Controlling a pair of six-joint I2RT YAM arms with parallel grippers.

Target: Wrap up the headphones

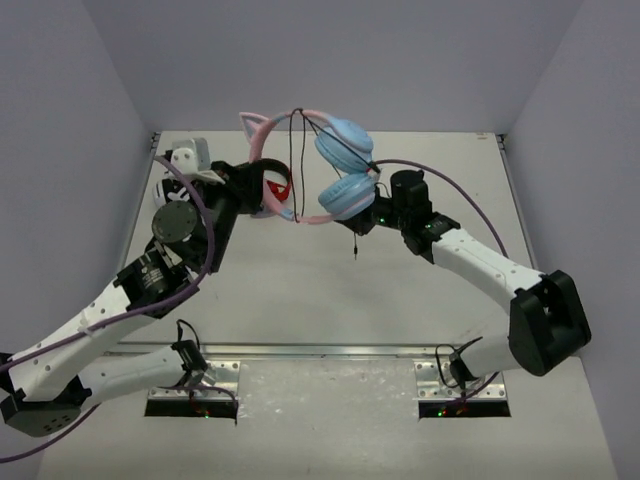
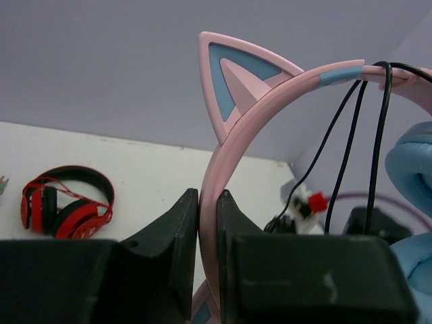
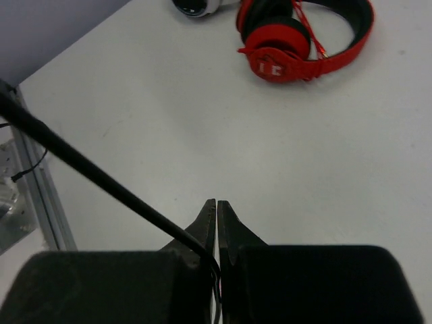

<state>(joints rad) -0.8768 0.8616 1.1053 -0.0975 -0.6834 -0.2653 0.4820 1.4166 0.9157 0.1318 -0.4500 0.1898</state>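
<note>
The headphones point(image 1: 335, 170), with a pink cat-eared headband and light blue ear cups, are held up above the back of the table. My left gripper point(image 1: 264, 193) is shut on the pink headband point(image 2: 233, 145), below a cat ear. The thin black cable point(image 1: 297, 165) loops over the top of the headband and hangs in several strands point(image 2: 351, 135). My right gripper point(image 1: 368, 214) sits just right of the lower ear cup. In the right wrist view it point(image 3: 217, 210) is shut on the cable point(image 3: 101, 175), which runs off to the upper left. The cable's plug end point(image 1: 355, 245) dangles below it.
Red-and-black headphones point(image 3: 304, 34) lie on the table, partly hidden behind my left gripper in the top view point(image 1: 278, 188) and also seen in the left wrist view point(image 2: 64, 202). White-and-black headphones point(image 1: 185, 158) lie at the back left corner. Grey walls enclose the table.
</note>
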